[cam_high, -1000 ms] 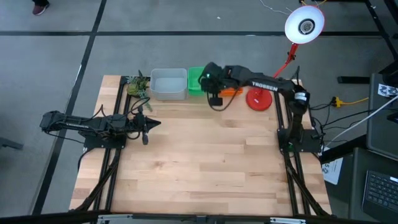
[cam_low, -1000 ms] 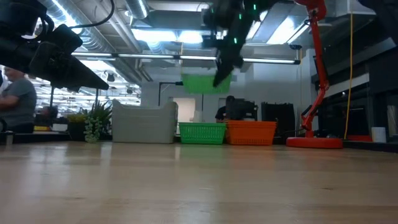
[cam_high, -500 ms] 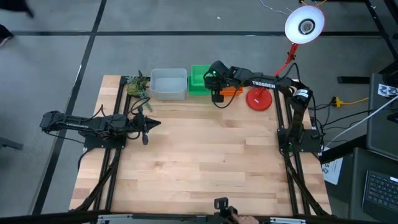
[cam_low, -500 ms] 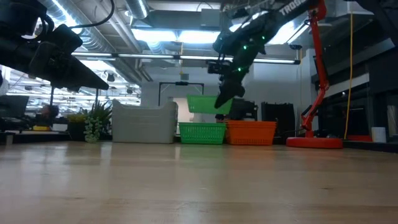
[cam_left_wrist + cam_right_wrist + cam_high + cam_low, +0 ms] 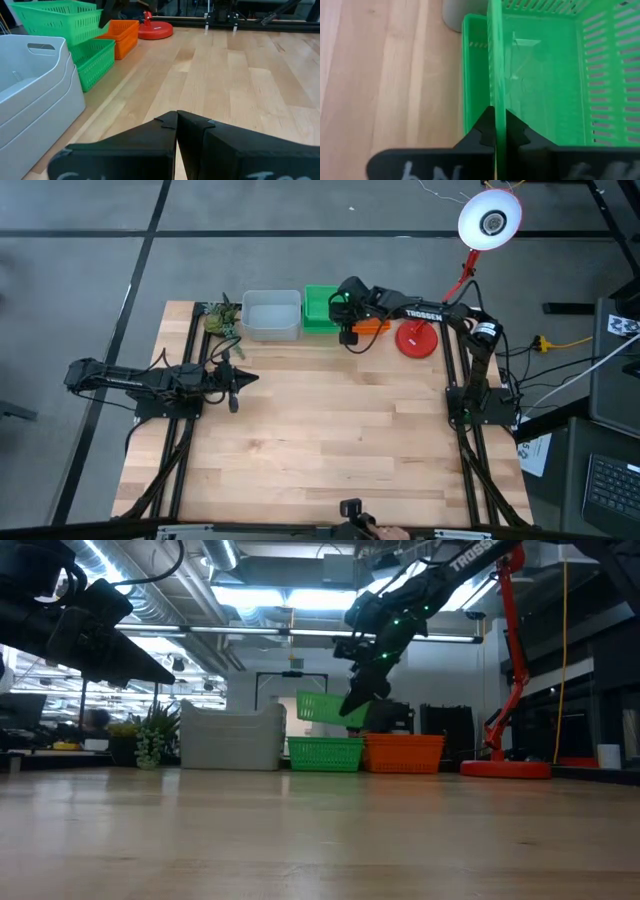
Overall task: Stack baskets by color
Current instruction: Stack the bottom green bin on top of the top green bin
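At the table's far edge, left of the green stack (image 5: 325,753), sits a nested pile of pale grey baskets (image 5: 271,315); the left gripper (image 5: 234,379) waits nearer, fingers closed on nothing. The right gripper (image 5: 357,706) pinches the wall of a green basket (image 5: 322,707), tilted just above the green stack, probably to nest it. Orange baskets (image 5: 404,753) sit just right of that stack.

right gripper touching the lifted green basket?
Touching. Right wrist view: the right gripper is shut on the wall of the lifted green basket, which hangs above the green stack.
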### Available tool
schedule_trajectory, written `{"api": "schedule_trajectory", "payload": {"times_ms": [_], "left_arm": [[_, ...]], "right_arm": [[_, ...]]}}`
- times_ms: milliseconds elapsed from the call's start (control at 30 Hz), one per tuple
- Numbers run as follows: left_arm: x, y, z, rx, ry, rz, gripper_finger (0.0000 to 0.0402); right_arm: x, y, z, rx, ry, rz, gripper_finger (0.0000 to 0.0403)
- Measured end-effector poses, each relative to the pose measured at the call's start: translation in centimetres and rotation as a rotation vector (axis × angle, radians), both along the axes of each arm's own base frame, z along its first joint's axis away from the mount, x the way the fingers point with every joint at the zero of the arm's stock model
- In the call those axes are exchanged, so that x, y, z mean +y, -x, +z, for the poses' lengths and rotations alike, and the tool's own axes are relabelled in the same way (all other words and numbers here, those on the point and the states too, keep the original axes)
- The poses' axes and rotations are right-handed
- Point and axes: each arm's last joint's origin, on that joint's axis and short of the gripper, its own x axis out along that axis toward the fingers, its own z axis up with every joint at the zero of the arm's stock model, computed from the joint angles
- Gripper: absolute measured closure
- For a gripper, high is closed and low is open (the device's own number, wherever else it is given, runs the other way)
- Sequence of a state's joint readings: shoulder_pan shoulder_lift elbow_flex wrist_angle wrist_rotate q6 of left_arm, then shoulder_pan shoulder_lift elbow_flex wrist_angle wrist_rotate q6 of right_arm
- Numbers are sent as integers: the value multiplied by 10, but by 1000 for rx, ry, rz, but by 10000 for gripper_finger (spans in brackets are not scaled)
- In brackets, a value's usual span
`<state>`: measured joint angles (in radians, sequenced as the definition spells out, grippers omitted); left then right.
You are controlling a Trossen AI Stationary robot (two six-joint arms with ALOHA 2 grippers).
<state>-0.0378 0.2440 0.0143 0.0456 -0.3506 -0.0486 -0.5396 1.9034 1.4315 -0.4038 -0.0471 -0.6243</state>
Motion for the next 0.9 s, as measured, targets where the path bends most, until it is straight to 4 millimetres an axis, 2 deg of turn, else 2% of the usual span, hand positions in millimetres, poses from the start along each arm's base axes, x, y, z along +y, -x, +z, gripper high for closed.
{"api": "schedule_trajectory", "payload": {"times_ms": [133,567,900], "left_arm": [[0,0,0,0,0,0,401],[0,0,0,0,0,0,401],[0,0,0,0,0,0,401]], "right_arm": [[-1,-3,-7,6,-8,-5,403],[-3,-6,-12,-3,-11,-13,401],[-1,-7,-13,3,-14,-7,353]]}}
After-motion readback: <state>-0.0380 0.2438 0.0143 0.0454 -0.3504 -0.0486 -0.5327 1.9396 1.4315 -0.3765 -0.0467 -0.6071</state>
